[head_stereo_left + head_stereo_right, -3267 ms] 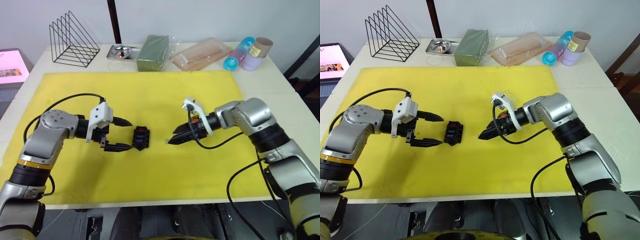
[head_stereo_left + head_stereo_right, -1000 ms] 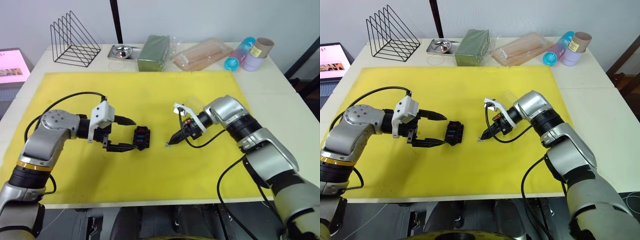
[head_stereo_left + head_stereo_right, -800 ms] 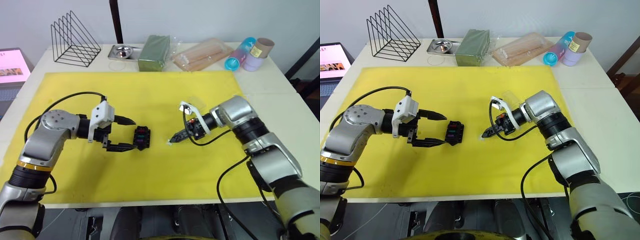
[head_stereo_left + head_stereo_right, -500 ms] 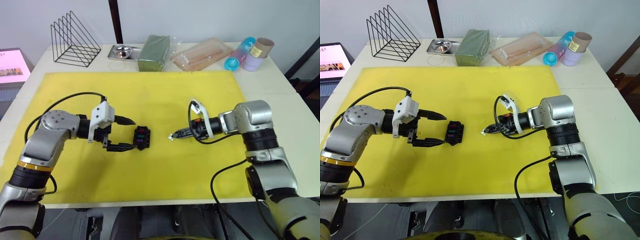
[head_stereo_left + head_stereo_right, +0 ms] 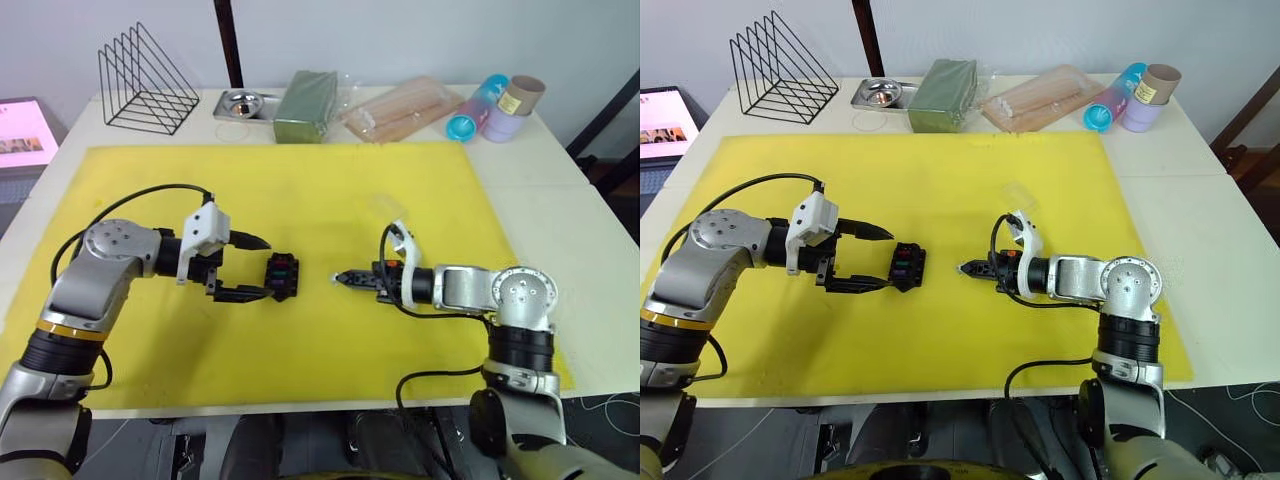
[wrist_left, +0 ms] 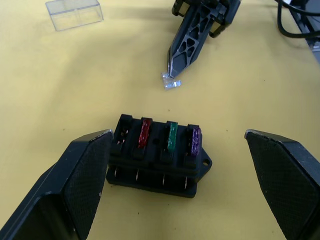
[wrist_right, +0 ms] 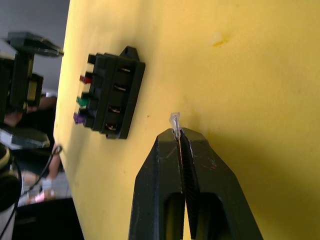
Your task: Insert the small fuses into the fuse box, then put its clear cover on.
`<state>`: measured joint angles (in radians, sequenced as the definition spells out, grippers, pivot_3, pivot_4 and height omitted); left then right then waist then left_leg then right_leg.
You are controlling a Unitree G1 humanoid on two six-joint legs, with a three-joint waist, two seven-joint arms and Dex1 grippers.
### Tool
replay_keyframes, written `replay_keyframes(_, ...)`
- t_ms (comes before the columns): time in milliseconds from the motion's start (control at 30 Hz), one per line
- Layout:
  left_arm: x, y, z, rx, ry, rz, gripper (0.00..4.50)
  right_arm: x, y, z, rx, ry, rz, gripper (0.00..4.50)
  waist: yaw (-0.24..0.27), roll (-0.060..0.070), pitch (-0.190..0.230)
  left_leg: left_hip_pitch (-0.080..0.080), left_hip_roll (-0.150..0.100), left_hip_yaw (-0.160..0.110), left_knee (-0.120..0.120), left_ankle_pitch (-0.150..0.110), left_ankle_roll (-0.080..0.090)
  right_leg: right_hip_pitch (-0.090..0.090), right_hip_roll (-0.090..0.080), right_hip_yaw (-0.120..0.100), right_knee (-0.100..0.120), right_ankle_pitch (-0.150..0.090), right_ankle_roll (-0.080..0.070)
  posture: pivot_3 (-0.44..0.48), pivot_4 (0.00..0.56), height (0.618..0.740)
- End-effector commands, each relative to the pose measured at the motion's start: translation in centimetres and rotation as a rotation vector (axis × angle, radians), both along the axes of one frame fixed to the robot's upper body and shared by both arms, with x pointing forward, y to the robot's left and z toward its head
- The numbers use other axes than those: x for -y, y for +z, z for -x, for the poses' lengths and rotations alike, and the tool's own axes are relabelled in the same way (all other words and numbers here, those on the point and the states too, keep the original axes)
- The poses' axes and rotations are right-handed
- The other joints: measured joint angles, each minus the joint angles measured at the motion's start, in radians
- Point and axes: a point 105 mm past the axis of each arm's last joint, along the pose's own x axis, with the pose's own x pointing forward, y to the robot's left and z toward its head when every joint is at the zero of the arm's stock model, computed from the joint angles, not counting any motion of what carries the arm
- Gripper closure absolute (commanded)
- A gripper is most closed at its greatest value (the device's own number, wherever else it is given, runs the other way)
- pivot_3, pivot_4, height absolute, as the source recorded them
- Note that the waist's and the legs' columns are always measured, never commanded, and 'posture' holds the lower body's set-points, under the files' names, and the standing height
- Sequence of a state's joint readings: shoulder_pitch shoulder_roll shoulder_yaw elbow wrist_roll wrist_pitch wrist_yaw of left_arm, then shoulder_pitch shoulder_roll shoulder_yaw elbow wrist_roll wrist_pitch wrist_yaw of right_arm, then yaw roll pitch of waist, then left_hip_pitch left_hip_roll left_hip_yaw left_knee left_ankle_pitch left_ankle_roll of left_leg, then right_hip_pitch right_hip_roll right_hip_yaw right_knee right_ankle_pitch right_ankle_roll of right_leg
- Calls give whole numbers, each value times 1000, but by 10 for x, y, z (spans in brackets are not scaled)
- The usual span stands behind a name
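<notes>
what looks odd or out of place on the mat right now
One slot of the fuse box is bare beside the red, green and purple fuses. The clear fuse is pinched at the very tips of the shut right pincer, off to one side of the box. The clear cover lies apart.

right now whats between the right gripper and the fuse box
Only bare yellow mat. In the left wrist view the right gripper pinches the clear fuse, short of the fuse box.

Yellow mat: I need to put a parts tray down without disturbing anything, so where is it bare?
The yellow mat is bare between the back-edge clutter and the arms, and along its near edge. It is crowded mid-mat around the small black fuse box, the clear fuse and the small clear cover.
</notes>
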<state>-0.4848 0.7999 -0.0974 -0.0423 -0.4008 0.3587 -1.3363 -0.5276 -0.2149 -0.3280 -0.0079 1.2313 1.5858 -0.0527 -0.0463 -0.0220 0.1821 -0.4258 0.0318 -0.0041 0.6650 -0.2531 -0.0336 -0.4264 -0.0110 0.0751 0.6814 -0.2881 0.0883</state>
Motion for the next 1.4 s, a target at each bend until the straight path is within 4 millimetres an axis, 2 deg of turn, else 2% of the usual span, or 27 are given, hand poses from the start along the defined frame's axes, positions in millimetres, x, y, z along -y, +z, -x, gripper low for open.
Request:
replay_keyframes(33,2,9,0,46,-13,-1,0,-7,-6,12,-47,6,-12,4461,0,0,0,0,0,0,0,0,0,0,0,0,0,0,0,0,150,740)
replay_keyframes(333,2,9,0,46,-7,3,0,-10,-12,36,-160,-88,-3,4461,0,0,0,0,0,0,-1,0,0,0,0,0,-1,0,0,0,150,740)
replay_keyframes(933,3,7,0,46,-10,5,0,-3,-7,26,-141,-144,45,4461,1,0,0,0,1,0,-1,0,0,0,0,1,-1,0,0,0,150,740)
replay_keyframes(1033,3,7,0,45,-10,4,0,2,-4,23,-123,-133,57,3846,2,0,0,0,1,0,-1,0,0,0,0,1,-1,0,0,0,150,740)
replay_keyframes(1300,3,7,-1,45,-11,1,0,15,18,15,-36,-54,73,1130,5,0,0,0,1,0,0,0,0,1,-1,2,-1,0,0,0,150,740)
replay_keyframes(1400,2,7,-2,47,-11,-1,0,22,27,16,-5,3,103,1130,5,0,0,0,0,1,0,0,0,1,-1,2,-1,0,0,0,150,740)
